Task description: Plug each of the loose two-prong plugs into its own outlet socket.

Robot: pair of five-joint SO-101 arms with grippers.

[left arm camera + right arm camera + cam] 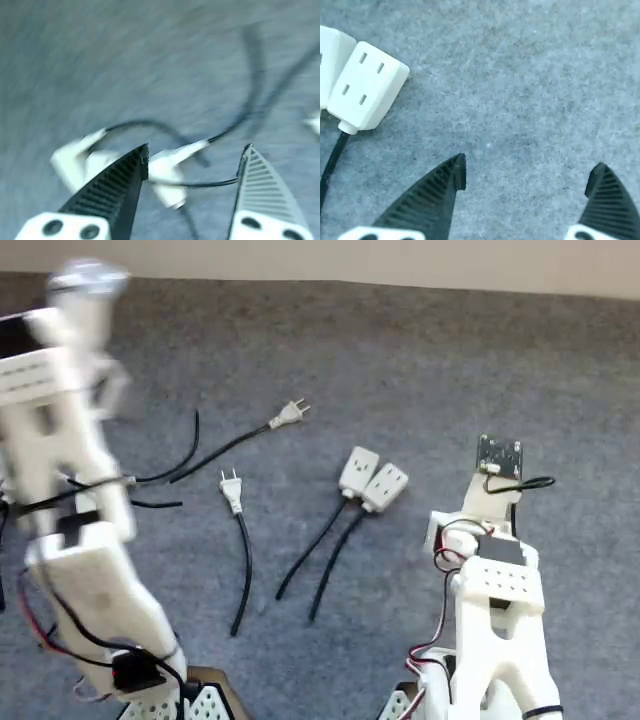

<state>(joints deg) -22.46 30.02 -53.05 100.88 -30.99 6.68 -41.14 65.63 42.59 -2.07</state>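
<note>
My left hand [196, 150] hung partly open above the grey tabletop [420, 370], over two white blurs on black cords, perhaps the sockets, though they were too smeared to tell. My right hand [530, 172] gaped wide, holding nothing, near one outlet socket [365, 90], which touched the second socket [357, 468]. The near plug [231, 487] and the far plug [288, 415] lay loose, apart from both sockets.

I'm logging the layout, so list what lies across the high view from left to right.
left arm → near plug → far plug → left socket → right socket → right arm
</note>
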